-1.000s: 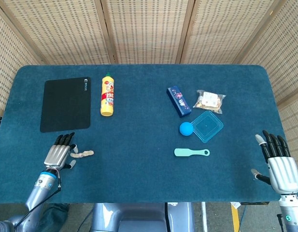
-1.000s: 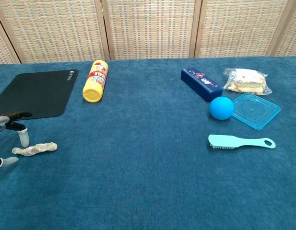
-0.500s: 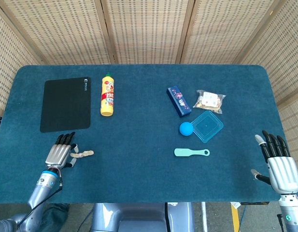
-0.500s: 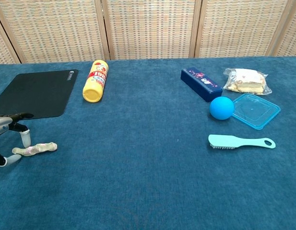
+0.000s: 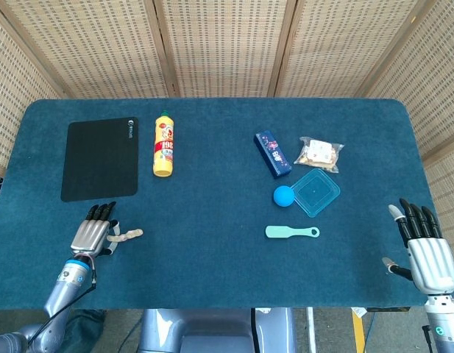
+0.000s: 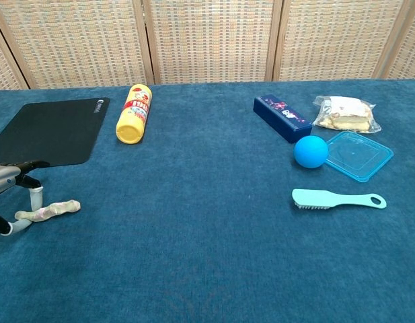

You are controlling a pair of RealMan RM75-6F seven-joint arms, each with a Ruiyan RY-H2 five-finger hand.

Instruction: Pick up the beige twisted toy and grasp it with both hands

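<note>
Left hand [image 5: 92, 235], metal-backed with dark fingers, sits low at the near left edge of the table [image 5: 212, 272], which is covered in dark blue napped cloth. Fingers spread, pale tips down on either side of one end of the beige twisted toy [image 6: 47, 210]; contact with the toy looks likely in the chest view, but a closed grip cannot be confirmed. Toy is a short, lumpy, rope-like twist, lying flat on the cloth and extending rightward from the hand.

Beyond the left hand: flat black mat [image 5: 101, 158], matte, rectangular with rounded corners. To the right of that, a yellow plastic bottle [image 5: 164, 144] lying on its side, red label.

Further right, well apart from either hand: dark blue printed box [image 5: 272, 154], long and narrow; smooth blue ball [image 5: 284, 195] touching a translucent blue square lid [image 5: 316, 193]; crinkled clear packet of snacks [image 5: 319, 154]; mint green brush [image 5: 292, 232] with a looped handle end.

Right hand [image 5: 425, 254] at the near right edge, fingers straight and apart, holding nothing.
</note>
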